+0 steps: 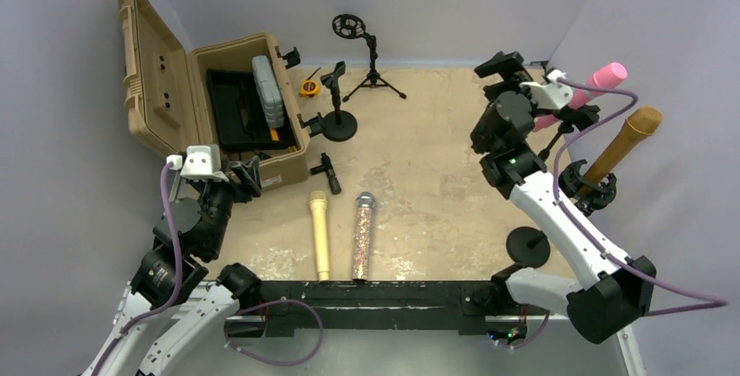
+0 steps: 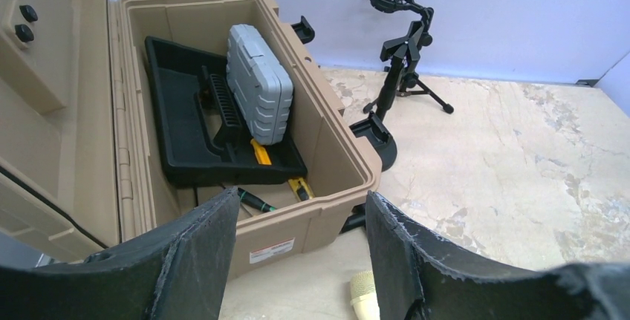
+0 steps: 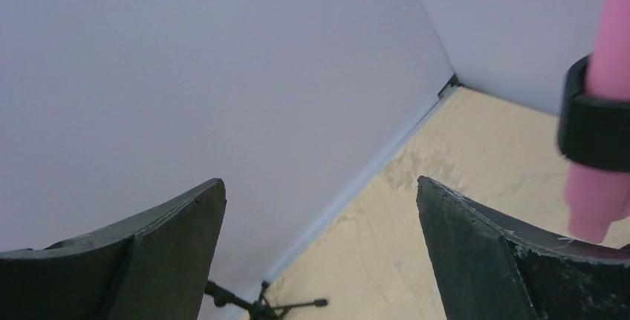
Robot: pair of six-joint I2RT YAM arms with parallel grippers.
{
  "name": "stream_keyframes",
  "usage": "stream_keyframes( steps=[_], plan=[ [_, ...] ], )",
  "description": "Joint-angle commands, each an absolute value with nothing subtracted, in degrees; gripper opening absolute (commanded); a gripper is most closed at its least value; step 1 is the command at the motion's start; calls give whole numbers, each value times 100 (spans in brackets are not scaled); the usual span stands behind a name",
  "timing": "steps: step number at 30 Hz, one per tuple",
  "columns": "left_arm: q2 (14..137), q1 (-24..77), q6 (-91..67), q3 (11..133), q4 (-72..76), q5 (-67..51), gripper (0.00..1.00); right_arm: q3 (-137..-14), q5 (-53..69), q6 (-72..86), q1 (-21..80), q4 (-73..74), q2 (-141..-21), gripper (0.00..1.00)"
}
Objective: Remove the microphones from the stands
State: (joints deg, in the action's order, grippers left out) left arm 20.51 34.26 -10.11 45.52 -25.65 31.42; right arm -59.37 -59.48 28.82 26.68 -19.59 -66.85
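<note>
Seen from the top, the pink microphone sits mounted at the far right of the counter. Its long axis slants, with the head pointing up toward the far-right wall. The right gripper hovers just to its left. The gold microphone stands close by, so a sideways tug could tip one mount into the other.

In the left wrist view, the left gripper is spread apart and empty, facing the open case.

In the right wrist view, the right gripper's fingers are apart with nothing between them. The pink microphone and its black clip lie outside the right finger, so closing now would probably grasp air.
</note>
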Motion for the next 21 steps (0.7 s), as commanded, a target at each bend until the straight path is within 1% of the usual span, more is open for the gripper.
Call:
stream_keyframes(
  steps=[1, 5, 9, 13, 21],
  plan=[
    [2021, 3449, -1125, 4739, -2527, 3027, 61, -6340, -6396, 2514, 2369, -1516, -6355, 99],
    [2052, 3454, -1152, 4746, -2538, 2983, 61, -6645, -6272, 2225, 2010, -1401, -6191, 99],
    [2076, 3454, -1168, 4746, -2548, 2973, 61, -7098, -6556, 2204, 1814, -884, -6372, 99],
    [2135, 3454, -1194, 4744, -2540, 2947, 61, -7299, -6815, 2153, 1713, -593, -6544, 99],
    [2148, 3461, -1286, 4764, -2584, 2797, 61, -7273, -6335, 1412, 1432, -1041, -6466, 99]
  ],
)
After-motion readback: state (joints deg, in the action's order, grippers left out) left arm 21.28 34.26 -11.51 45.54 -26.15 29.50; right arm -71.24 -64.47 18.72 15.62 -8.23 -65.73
